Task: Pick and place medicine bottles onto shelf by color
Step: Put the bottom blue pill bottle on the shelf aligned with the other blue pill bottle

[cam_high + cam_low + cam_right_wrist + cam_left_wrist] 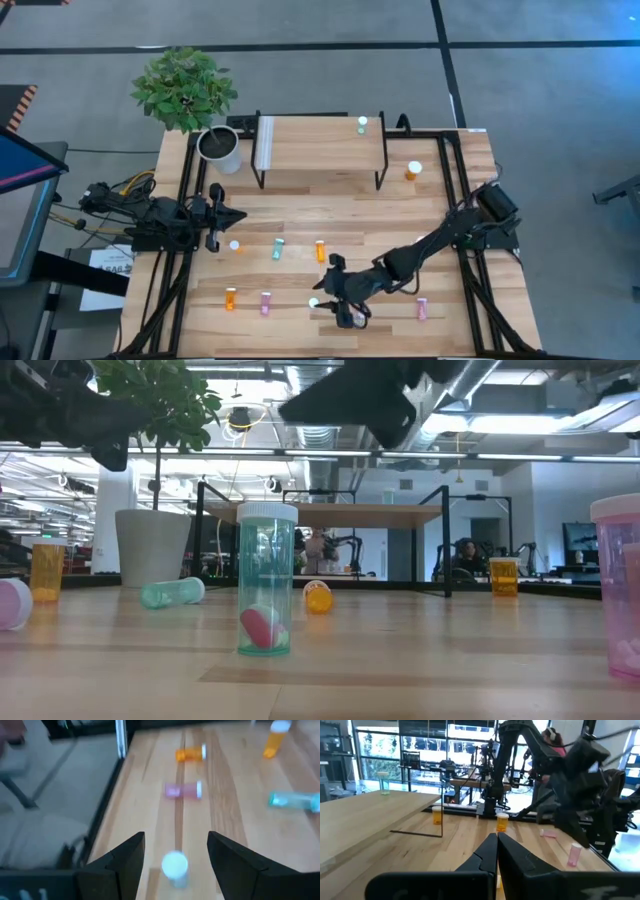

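We see a grey floor [300, 25] around the wooden tabletop [300, 215], and bright windows [385, 750] far behind it.

11 medicine bottles [278, 249]: 5 orange, 3 teal, 3 pink; 1 shelf [318, 145].

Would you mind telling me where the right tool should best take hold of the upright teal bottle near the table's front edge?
Probably around the body just below the white cap, coming straight down. The teal bottle stands upright with its cap up, and the open right tool already hangs above it with one finger on each side, so closing there should pinch the round wall squarely.
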Tool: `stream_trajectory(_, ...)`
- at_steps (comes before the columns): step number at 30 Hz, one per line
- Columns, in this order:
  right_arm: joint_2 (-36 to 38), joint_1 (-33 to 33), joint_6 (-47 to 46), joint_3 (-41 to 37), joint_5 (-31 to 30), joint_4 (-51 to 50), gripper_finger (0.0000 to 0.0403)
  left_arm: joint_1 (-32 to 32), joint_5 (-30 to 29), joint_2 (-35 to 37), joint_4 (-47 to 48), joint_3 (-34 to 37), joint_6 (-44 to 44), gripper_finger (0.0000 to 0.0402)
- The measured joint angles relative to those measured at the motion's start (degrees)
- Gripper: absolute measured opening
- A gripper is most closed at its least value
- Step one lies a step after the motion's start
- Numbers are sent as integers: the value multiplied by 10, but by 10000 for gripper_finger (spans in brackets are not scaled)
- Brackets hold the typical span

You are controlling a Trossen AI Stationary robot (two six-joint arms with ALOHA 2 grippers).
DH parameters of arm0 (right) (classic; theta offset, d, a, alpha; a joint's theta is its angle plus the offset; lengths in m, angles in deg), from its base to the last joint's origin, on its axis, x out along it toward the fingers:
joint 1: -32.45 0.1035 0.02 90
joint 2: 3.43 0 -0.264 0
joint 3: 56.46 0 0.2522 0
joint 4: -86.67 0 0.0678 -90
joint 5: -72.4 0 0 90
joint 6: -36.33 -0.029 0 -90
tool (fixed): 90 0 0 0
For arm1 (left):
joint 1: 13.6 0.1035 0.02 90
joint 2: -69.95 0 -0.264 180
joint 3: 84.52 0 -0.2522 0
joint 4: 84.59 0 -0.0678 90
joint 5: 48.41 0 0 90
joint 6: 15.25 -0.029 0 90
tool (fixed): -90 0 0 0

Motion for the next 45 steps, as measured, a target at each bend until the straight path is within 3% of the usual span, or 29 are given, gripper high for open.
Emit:
stream_trajectory(6, -48, 3, 1, 47, 5, -54, 240, 0, 0, 0, 1, 0, 2, 0)
stream_trajectory(13, -58, 3, -8, 50, 11, -70, 240, 0, 0, 0, 1, 0, 11, 0)
stream_trajectory(45, -84, 3, -8, 50, 13, -45, 230, 0, 17, 0, 6, 0, 26, 0)
